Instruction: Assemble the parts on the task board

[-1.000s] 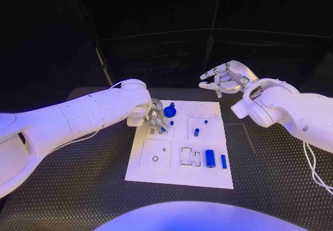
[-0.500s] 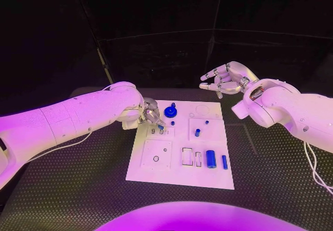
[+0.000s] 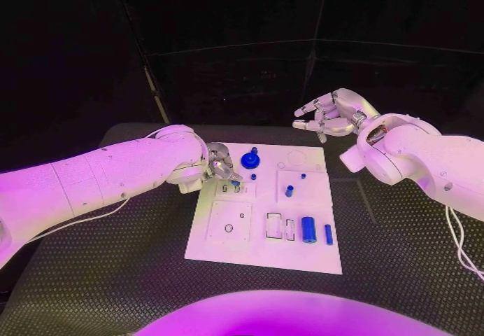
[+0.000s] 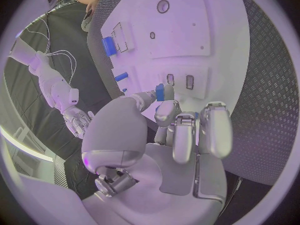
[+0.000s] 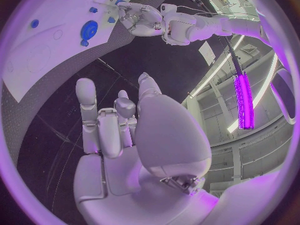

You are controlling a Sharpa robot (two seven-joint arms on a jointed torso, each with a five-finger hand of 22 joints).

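The black surface [image 3: 121, 280] carries the white task board [image 3: 262, 248] in its middle, lying flat. The left hand [image 3: 222, 168] is low over the far left part of the board, and in the left wrist view it pinches a small blue part [image 4: 160, 91] between the thumb and a finger, just above two small slots [image 4: 179, 80] of the board. The right hand [image 3: 331, 113] is raised beyond the far right corner of the board, well apart from it, with the fingers half curled and apart and nothing in them. On the board, a blue round disc with a peg [image 3: 249, 162] stands near the far edge, just beside the left hand. A thick blue cylinder [image 3: 308, 228] and a thinner blue pin [image 3: 328, 234] lie side by side at the near right part. Two small blue pegs [image 3: 289, 190] stand in the middle right area.
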